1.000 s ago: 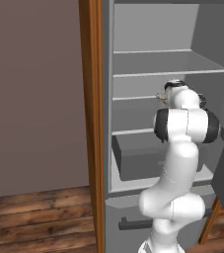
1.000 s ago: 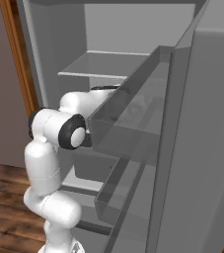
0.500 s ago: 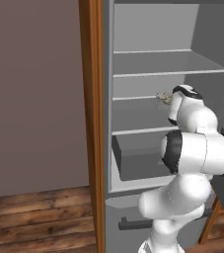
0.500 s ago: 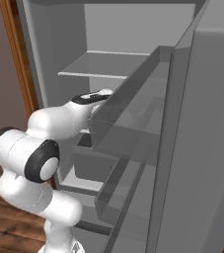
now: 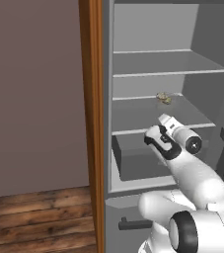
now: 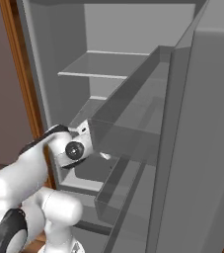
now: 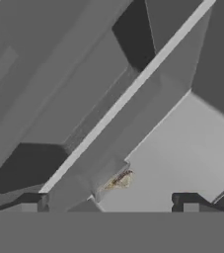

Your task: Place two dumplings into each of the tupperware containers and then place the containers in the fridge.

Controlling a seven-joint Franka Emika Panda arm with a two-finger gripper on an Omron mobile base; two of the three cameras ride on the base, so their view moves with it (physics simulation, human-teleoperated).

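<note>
Gripper point(image 7: 111, 205): in the hand view the two dark fingertips point(image 7: 32, 203) stand far apart at the bottom edge, one at the left and one at the right. Jaws wide, nothing between them, nothing touched.

Left base view: wood-panelled side point(image 5: 91, 123) of the fridge point(image 5: 207, 54) runs down the left of the opening. The door is open and the pale grey interior is exposed. The arm point(image 5: 182, 163) reaches up from the lower right; its hand sits at the front edge of the lower shelf point(image 5: 133, 116), just above the grey drawer point(image 5: 133, 160).

Dumplings point(image 5: 164, 98): a small tan cluster far back on that lower shelf, beyond and above the hand, well apart from it. It is too small to count the pieces or to read a long axis or facing. A tupperware container around them cannot be made out at this size.

Hand view: the same tan cluster point(image 7: 119, 181) lies on the grey shelf surface, just above the gap between the fingertips, slightly right of centre, partly behind a grey shelf edge point(image 7: 128, 94) running diagonally.

Right base view: the hand point(image 6: 76, 148) sits at the fridge opening, left of the open door's bins point(image 6: 128, 143).
</note>
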